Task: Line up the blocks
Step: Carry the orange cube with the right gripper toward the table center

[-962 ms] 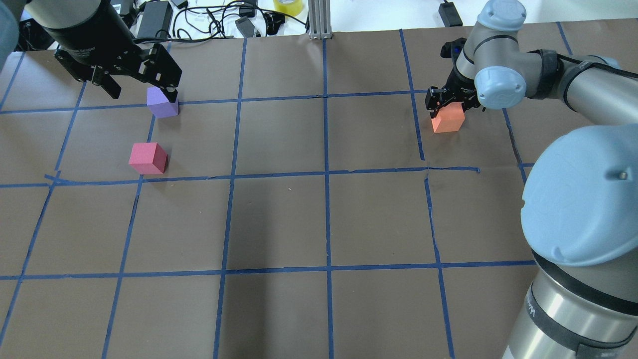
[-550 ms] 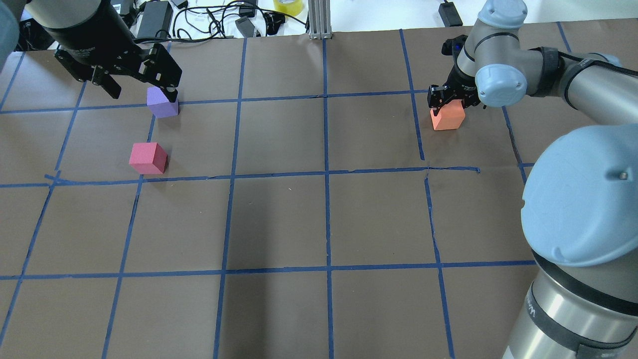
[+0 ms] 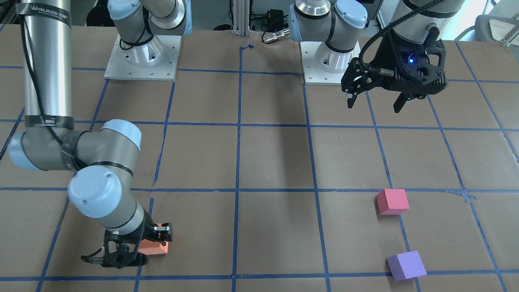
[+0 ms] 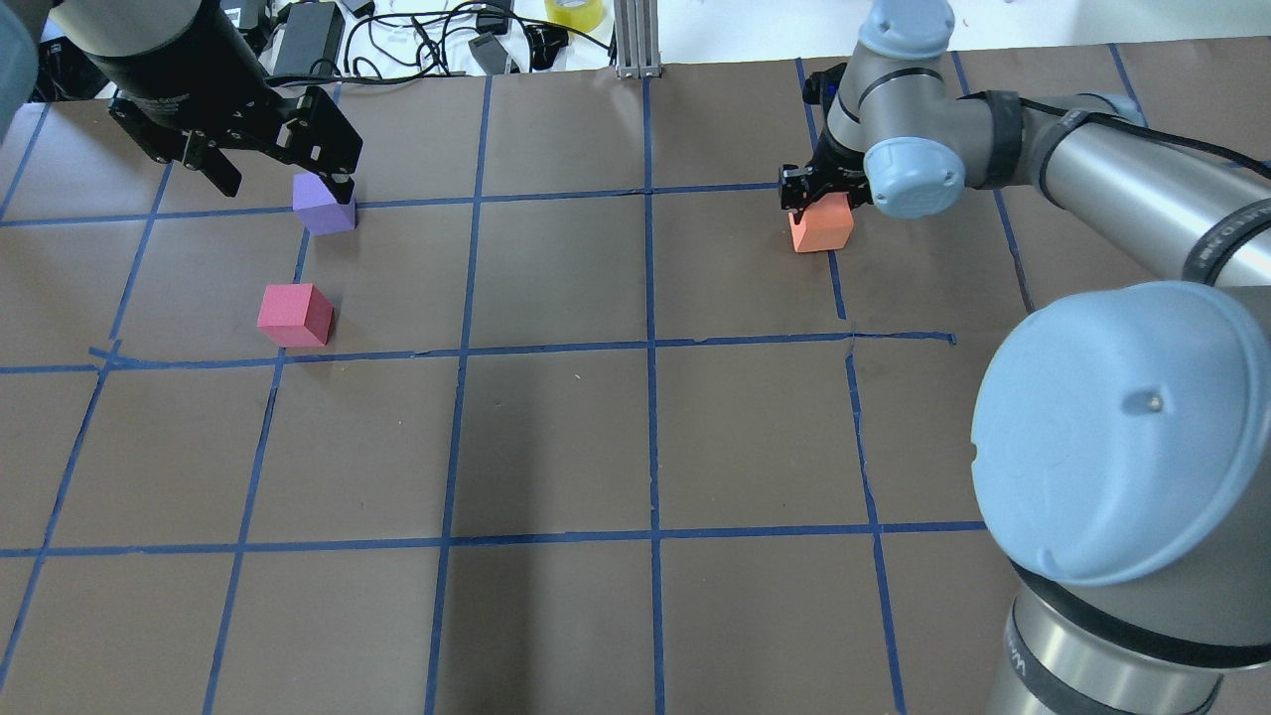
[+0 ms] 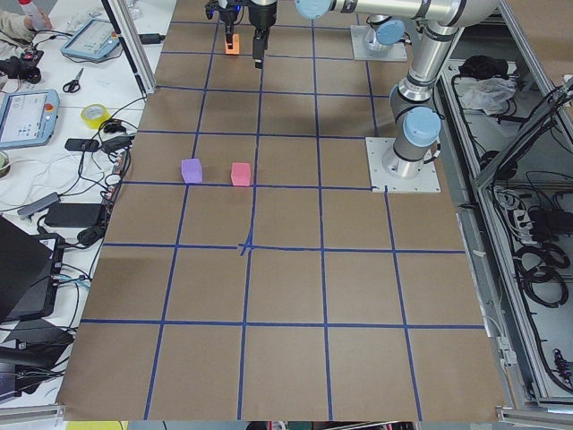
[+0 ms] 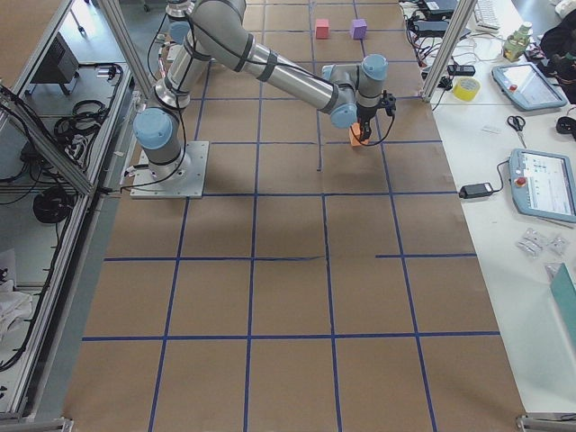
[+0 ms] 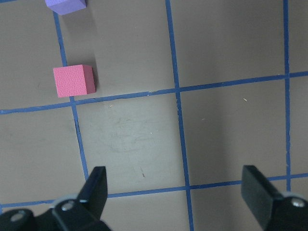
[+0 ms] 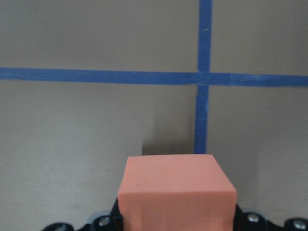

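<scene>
My right gripper [image 4: 816,207] is shut on the orange block [image 4: 822,230], holding it low over the brown table; the block fills the bottom of the right wrist view [image 8: 175,197] and also shows in the front view [image 3: 156,247]. My left gripper [image 4: 283,184] is open and empty, held high above the table; in the overhead view one fingertip overlaps the purple block [image 4: 323,212]. The pinkish-red block [image 4: 294,315] lies just nearer the robot than the purple one. Both show in the left wrist view, purple [image 7: 66,6] and pinkish-red [image 7: 73,81], well beyond the open fingers [image 7: 96,185].
Blue tape lines [image 4: 650,346] grid the brown table. Cables, power bricks and a yellow tape roll [image 4: 574,12] lie past the far edge, beside an aluminium post [image 4: 635,40]. The two arm bases [image 3: 142,52] [image 3: 328,61] stand at the robot's side.
My right gripper has carried the orange block leftward, toward the table's middle. The left arm and the purple and pinkish-red blocks have not moved.
</scene>
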You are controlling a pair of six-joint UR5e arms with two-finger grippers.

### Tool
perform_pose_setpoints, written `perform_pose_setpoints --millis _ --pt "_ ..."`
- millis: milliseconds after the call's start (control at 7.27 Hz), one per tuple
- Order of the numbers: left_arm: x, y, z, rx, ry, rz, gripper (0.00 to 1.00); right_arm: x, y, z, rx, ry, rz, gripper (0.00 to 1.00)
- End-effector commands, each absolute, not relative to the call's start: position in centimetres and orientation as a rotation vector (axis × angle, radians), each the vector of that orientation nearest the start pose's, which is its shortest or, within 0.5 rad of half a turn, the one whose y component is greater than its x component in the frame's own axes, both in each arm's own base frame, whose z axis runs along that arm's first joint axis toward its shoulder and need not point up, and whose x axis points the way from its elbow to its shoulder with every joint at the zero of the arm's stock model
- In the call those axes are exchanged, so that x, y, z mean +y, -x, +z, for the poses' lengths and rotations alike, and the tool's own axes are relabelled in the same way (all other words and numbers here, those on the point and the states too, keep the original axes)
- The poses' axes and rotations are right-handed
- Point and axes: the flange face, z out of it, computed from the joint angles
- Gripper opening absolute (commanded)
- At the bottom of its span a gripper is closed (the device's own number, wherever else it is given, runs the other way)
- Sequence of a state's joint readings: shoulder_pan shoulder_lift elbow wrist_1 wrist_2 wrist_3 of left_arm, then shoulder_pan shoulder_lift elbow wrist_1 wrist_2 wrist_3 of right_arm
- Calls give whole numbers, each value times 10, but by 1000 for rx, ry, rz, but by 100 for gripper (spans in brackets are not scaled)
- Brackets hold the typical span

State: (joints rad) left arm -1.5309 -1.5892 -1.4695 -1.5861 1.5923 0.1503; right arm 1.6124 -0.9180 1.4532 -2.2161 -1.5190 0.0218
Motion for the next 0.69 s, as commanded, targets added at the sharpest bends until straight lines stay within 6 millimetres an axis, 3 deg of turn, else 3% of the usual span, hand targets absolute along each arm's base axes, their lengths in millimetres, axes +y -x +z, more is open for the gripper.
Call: perform_pose_setpoints --millis 0,275,550 --pt "-510 111 527 3106 -170 -101 100 -700 -280 211 3054 -111 -225 42" --pt "-510 111 527 3106 -170 -101 100 -688 -349 205 3153 -75 -272 44" --pt "-510 110 527 3105 -168 -98 100 -687 -375 223 3124 -68 -314 44"
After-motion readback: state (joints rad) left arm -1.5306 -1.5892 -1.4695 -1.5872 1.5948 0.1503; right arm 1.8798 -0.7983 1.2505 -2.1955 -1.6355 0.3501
